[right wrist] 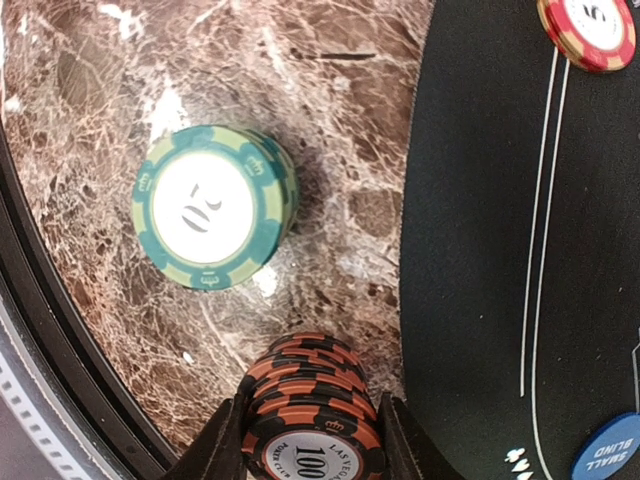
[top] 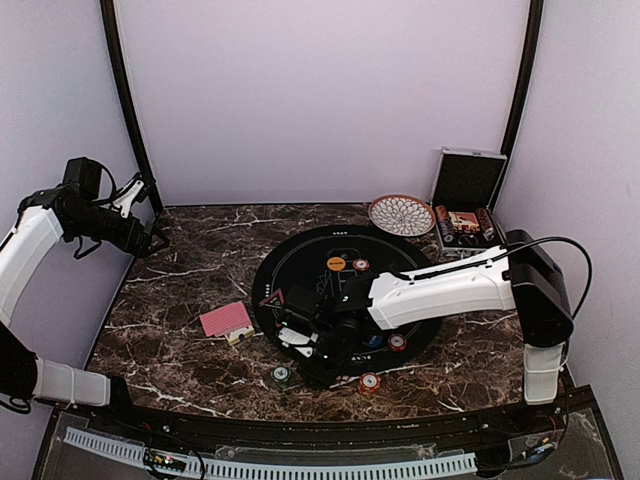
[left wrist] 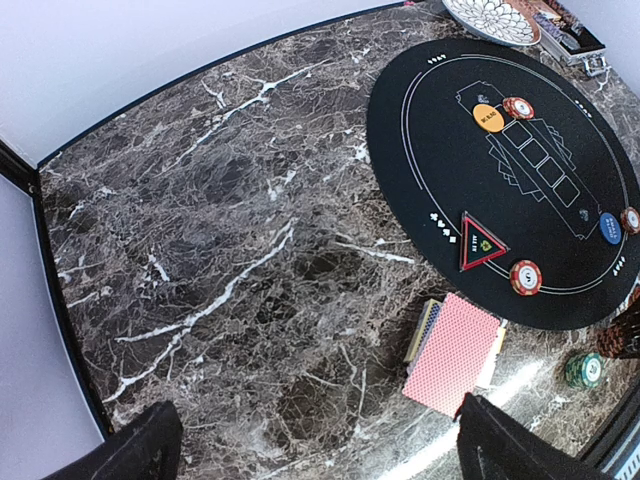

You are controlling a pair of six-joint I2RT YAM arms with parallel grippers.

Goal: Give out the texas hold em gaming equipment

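Note:
A stack of orange-and-black "100" poker chips [right wrist: 312, 420] stands on the marble just off the black mat's [right wrist: 480, 250] edge. My right gripper [right wrist: 312, 445] has a finger pressed against each side of it. A green-and-white chip stack [right wrist: 212, 205] stands a little beyond, apart from the fingers. In the top view the right gripper [top: 310, 338] hangs low over the mat's near-left rim. The pink-backed card deck [top: 226, 319] lies left of the mat. My left gripper [top: 155, 235] is raised at the far left, open and empty, well away from the deck [left wrist: 455, 352].
On the mat lie an orange button [left wrist: 489, 118], a blue small-blind button [left wrist: 611, 228], a red triangle marker [left wrist: 478, 242] and red chips [left wrist: 525, 276]. Another red chip [top: 370, 383] lies by the near edge. A patterned bowl [top: 401, 214] and an open silver case [top: 465, 205] stand at the back right.

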